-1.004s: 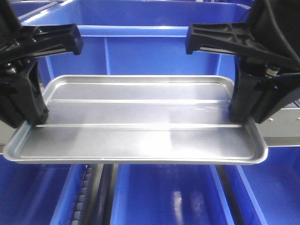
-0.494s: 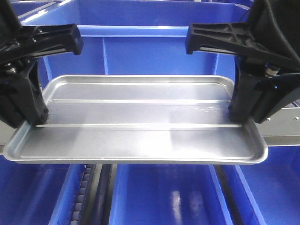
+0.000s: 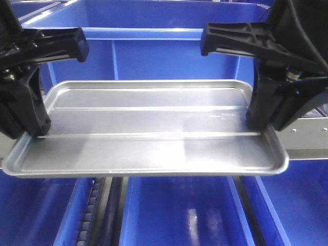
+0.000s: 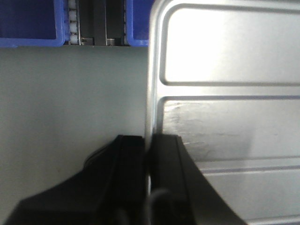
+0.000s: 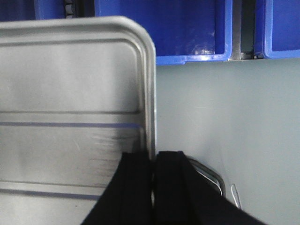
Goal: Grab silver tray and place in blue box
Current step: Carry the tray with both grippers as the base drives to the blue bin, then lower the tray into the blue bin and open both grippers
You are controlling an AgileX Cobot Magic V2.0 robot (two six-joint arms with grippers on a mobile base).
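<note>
Bright overhead glare on silver tray [image 3: 148, 154]

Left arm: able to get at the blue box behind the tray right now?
Probably not alone. The left gripper is shut on the short rim of the silver tray, the right gripper on the opposite rim. The blue box itself looks open, nothing between it and the tray.

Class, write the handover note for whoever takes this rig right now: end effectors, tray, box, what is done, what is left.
Left end effector: shut on the left rim of the silver tray.
Right end effector: shut on its right rim.
The tray appears lifted, roughly level, held between both arms in front of the blue box, not in it.
Done: two-sided grasp and lift.
Left: carry it over the box, lower it in, release both sides.
</note>
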